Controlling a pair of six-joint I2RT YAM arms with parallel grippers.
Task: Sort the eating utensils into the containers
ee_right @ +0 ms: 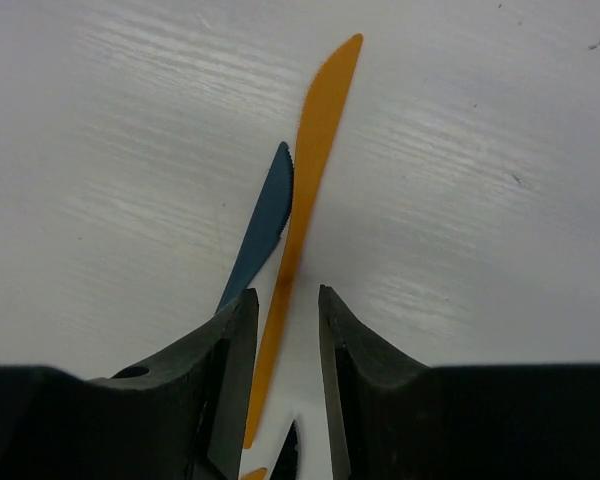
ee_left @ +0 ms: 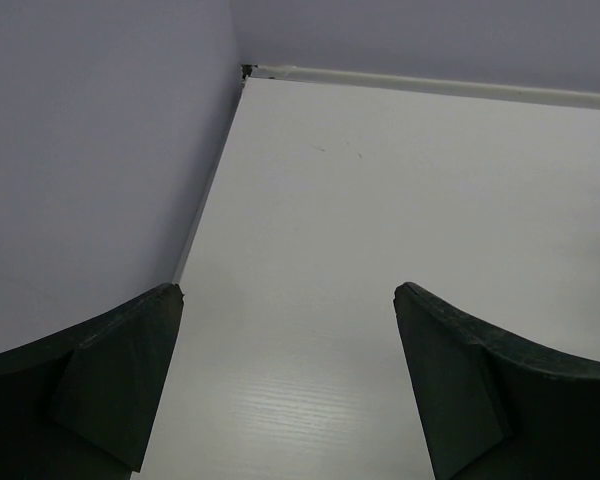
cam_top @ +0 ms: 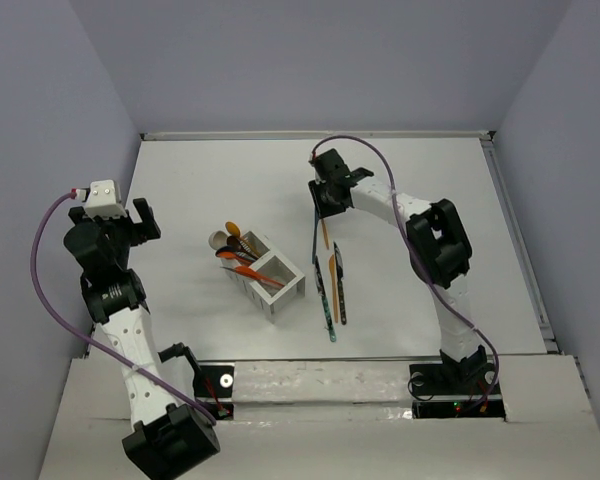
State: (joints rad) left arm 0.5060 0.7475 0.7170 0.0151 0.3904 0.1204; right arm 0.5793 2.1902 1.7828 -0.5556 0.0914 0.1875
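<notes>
**Sorting looks about half done, and the right gripper is now at the knives.**

The box stands mid-table. Its far compartment already holds a bunch of spoons, while the near compartment holds orange utensils. The knives seem to be what is left, and they lie close together just right of the box. The right gripper is low over them. Its fingers are a little apart on both sides of an orange knife and do not press it. A blue knife lies against the orange one and may disturb the pick. The left gripper is spread wide and holds nothing. It hangs near the wall, well apart from the box.
</notes>
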